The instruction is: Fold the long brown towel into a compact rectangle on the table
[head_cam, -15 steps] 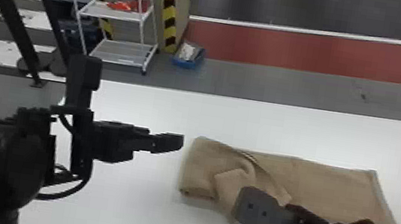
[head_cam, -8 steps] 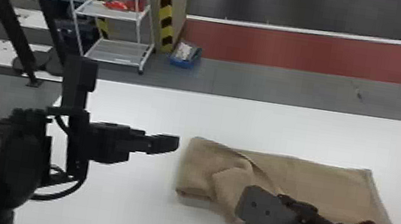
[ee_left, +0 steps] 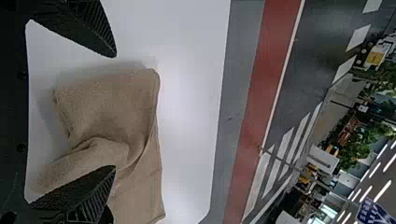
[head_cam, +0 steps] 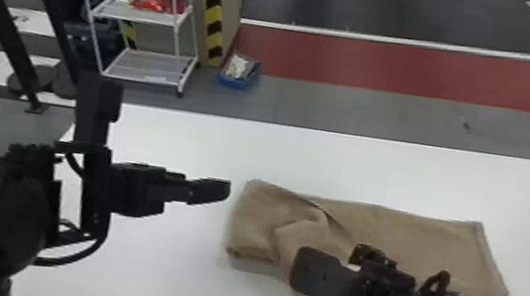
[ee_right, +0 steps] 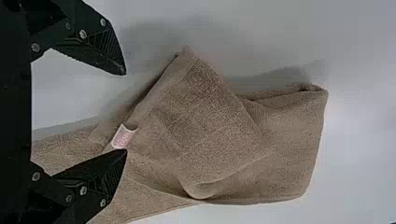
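Note:
My left gripper (head_cam: 217, 192) is above the table to the left of the brown towel (head_cam: 421, 238). My right gripper (head_cam: 305, 274) is over the towel's near edge, by a loose flap folded at an angle. The towel lies lengthwise, its left part doubled over and its right part flat. In the left wrist view my left gripper (ee_left: 115, 112) stands open, the towel (ee_left: 116, 102) beyond its fingers. My right gripper (ee_right: 126, 112) is also open in the right wrist view, next to the towel's flap (ee_right: 201, 112) with a white tag.
The white table (head_cam: 351, 168) carries the towel, with its far edge running behind it. Past that, on the floor, are a white shelf rack (head_cam: 146, 64) and a blue bin (head_cam: 239, 73).
The left arm has shifted slightly left in the head view. My right gripper has drifted a little, staying over the near side of the towel, whose shape looks about the same.

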You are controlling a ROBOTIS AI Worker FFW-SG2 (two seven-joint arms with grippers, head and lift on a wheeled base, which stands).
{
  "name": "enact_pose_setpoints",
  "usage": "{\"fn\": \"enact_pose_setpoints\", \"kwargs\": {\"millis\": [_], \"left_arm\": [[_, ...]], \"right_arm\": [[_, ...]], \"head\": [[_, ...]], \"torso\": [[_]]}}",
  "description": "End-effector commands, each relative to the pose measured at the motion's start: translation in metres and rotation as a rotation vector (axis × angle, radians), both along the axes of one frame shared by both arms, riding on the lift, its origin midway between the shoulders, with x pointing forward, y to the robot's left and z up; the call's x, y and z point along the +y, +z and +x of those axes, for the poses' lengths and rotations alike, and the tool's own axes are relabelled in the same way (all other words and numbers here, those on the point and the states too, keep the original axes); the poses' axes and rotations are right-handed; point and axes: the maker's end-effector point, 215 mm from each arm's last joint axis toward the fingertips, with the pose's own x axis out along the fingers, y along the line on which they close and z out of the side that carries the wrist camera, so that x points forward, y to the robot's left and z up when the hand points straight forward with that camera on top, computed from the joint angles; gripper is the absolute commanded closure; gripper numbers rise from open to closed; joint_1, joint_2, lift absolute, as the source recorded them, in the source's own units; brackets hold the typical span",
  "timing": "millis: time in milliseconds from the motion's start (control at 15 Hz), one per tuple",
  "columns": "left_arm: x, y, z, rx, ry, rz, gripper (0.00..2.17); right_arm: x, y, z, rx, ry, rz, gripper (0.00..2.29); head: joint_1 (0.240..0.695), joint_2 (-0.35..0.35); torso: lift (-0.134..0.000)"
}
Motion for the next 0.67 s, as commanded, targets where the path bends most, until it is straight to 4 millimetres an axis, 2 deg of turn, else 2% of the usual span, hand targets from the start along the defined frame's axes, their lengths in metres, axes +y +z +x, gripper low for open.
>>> {"fn": "enact_pose_setpoints", "kwargs": {"millis": [0,267,400,467,600], "left_arm": [[0.0,-0.0037,-0.0016,0.015,0.003,-0.003,0.03],[0.0005,-0.0057,-0.0014,0.019,0.006,-0.002,0.03],[0.0005,-0.0081,-0.0011,0.025,0.006,-0.003,0.03],[0.0005,-0.0087,-0.0011,0.027,0.006,-0.003,0.03],[0.0005,-0.0093,-0.0012,0.028,0.006,-0.003,0.03]], "right_arm": [[0.0046,-0.0026,0.005,0.001,0.009,-0.014,0.48],[0.0083,-0.0037,0.0062,0.01,0.018,-0.021,0.74],[0.0093,-0.0045,0.0053,0.015,0.015,-0.017,0.77],[0.0079,-0.0037,0.0065,0.013,0.012,-0.017,0.94],[0.0063,-0.0035,0.0079,0.011,0.009,-0.018,0.97]], "head": [[0.695,0.092],[0.695,0.103],[0.695,0.104],[0.695,0.105],[0.695,0.105]], "torso": [[-0.125],[-0.125],[-0.125],[-0.125],[-0.125]]}}
